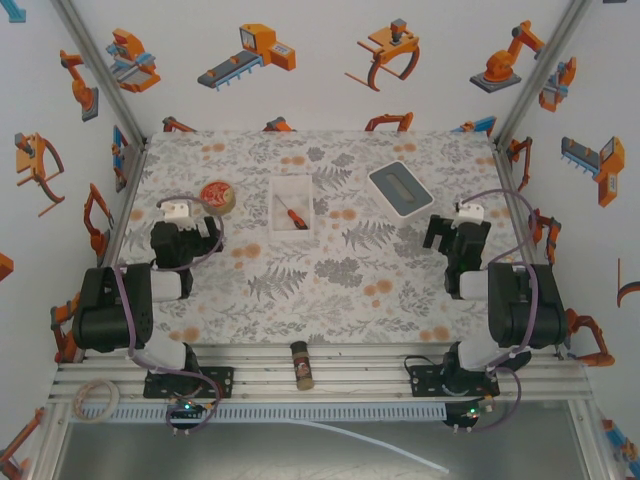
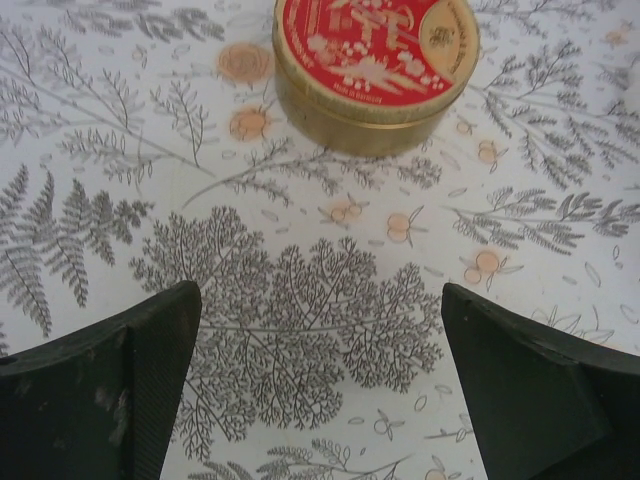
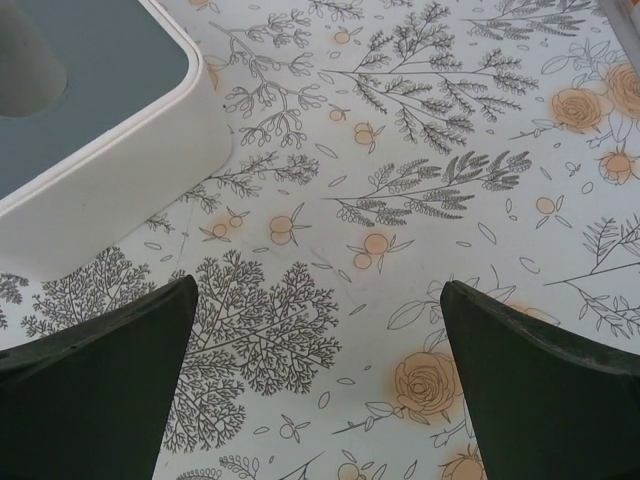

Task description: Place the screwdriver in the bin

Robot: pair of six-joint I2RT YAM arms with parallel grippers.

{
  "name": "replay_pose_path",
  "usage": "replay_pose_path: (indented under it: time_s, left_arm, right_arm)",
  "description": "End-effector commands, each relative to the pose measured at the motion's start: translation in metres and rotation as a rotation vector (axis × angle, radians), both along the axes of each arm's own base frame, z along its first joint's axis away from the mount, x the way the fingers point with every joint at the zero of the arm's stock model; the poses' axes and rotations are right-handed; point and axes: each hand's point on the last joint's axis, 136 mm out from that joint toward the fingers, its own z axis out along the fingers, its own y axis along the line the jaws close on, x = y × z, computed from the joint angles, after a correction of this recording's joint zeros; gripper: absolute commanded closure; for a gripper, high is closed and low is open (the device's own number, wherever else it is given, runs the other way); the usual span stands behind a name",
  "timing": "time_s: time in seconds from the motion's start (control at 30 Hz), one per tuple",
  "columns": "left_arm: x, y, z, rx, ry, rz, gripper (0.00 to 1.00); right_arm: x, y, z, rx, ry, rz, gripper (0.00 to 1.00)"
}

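The screwdriver [image 1: 295, 216], with its orange-red handle and thin dark shaft, lies inside the bin [image 1: 291, 180], a shallow white translucent tray at the middle of the table. My left gripper [image 1: 187, 232] sits left of the bin, open, with bare tablecloth between its fingers [image 2: 120, 390]. On the right side of the table my right gripper [image 1: 455, 232] is open too, and nothing lies between its fingers [image 3: 110, 390]. Both grippers are apart from the bin.
A round tan tin with a red lid [image 1: 217, 194] [image 2: 372, 62] stands just ahead of the left gripper. A rounded white slab with a grey top [image 1: 401, 187] [image 3: 90, 120] lies ahead-left of the right gripper. A brown bottle [image 1: 301, 365] rests on the near rail.
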Motion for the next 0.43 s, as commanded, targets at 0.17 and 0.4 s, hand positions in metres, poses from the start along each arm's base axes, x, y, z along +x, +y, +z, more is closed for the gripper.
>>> replay_pose_path:
  time_s: [0.17, 0.4]
  left_arm:
    - [0.0007, 0.0001, -0.0044, 0.029, 0.031, 0.001, 0.03]
    - [0.0008, 0.0000, -0.0043, 0.028, 0.031, 0.001, 0.03]
  right_arm:
    - [0.0014, 0.0043, -0.0001, 0.006, 0.008, 0.032, 0.01]
    - [0.0022, 0.0048, 0.0005, 0.007, 0.009, 0.035, 0.01]
